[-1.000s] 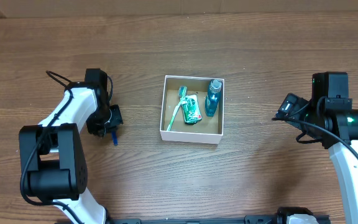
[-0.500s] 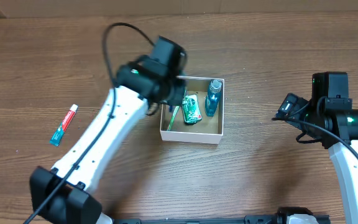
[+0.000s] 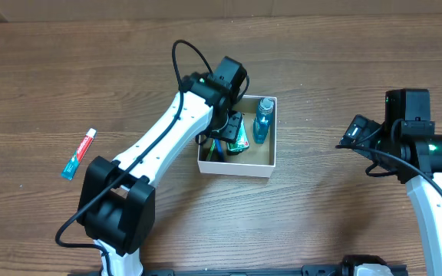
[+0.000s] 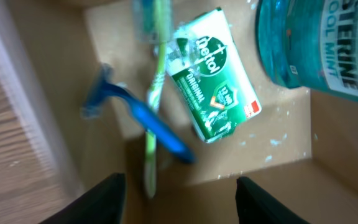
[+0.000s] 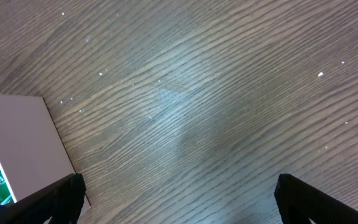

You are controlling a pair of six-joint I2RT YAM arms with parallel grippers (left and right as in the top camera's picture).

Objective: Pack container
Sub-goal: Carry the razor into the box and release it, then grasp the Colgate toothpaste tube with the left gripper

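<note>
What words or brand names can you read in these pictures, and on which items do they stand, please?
"Dettol": green soap pack in the container.
"ORIGINAL": same pack, below the brand.
"STERINE" and "OOL MINT": blue bottle, both cut off at the frame edge.
Fine print on the pack: too blurred.
Toothpaste tube on the table: too small to read.
</note>
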